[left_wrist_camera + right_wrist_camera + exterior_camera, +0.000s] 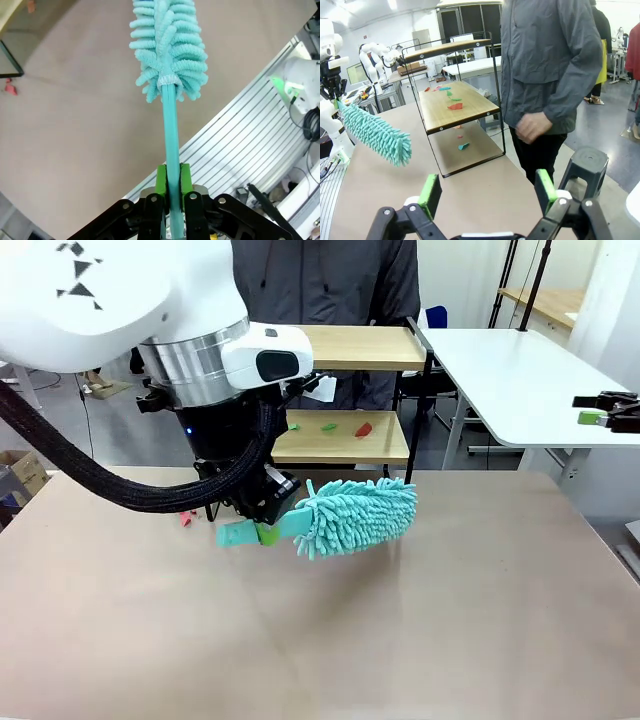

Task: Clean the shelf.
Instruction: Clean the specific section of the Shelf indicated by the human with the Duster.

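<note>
Front view: the left gripper (258, 530) is seen clenched on the teal handle of a duster (355, 515), which is held low over the surface (450, 620). The duster's long axis is laid roughly sideways, with its fluffy head toward the robot's right. The shelf (365, 348) is stood at the far edge of the surface, beyond the duster head and apart from it. Small red and green scraps (345, 427) are scattered on its lower board. A person (330, 280) is stood just behind it.

Left wrist view: the handle (171, 125) is pinched between the green pads (161, 180), and the head (169, 45) is carried straight ahead along the line of the fingers. Brown surface is seen beneath the head, and whether the two touch cannot be told.

Right wrist view: the right gripper (487, 192) is held released, with its jaws wide and nothing between them. The shelf (455, 105) is viewed from its end, with scraps lying on its boards. The duster (375, 132) is hung to one side of it, short of the boards. The person's hand (532, 127) is held near the shelf's other side.

The left arm, which bears the tool, is judged the nearer one. The head would have to be carried away from the robot and raised to board height, with its long axis laid along the board between the side rails.
</note>
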Controlling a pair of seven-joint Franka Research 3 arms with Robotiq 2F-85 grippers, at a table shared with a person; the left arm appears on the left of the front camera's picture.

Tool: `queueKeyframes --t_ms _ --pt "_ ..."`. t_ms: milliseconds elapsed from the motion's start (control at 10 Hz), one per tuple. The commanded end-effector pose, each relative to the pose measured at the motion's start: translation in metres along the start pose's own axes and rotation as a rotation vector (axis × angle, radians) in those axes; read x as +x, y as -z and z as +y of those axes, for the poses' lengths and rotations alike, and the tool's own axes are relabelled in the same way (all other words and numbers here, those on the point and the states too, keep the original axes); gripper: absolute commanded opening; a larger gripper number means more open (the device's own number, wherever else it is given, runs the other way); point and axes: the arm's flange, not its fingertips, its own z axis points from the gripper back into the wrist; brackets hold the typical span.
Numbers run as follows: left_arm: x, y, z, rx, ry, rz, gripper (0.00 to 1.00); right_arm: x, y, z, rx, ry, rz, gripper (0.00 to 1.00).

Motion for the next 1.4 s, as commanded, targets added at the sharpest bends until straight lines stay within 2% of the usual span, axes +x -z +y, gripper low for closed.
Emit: queueKeyframes --t_ms 0,200,400,600,1000,1300 --pt "-0.010 -0.009 0.010 0.003 0.029 -0.022 0.13 0.003 0.001 0.000 0.001 -0.006 0.000 1.00" --pt "-0.001 -0.002 0.002 0.000 0.003 -0.003 0.13 0.003 0.001 0.000 0.001 -0.006 0.000 1.00" --pt "0.028 0.018 -0.020 0.056 -0.160 -0.010 0.13 0.003 0.001 0.000 0.001 -0.006 0.000 1.00" --pt "0.047 0.040 -0.037 0.095 -0.292 -0.065 0.13 0.003 0.001 0.000 0.001 -0.006 0.000 1.00" --pt "0.097 0.088 -0.061 0.095 -0.451 -0.194 0.13 0.003 0.001 0.000 0.001 -0.006 0.000 1.00" --pt "0.130 0.125 -0.065 0.121 -0.584 -0.278 0.13 0.003 0.001 0.000 0.001 -0.006 0.000 1.00"
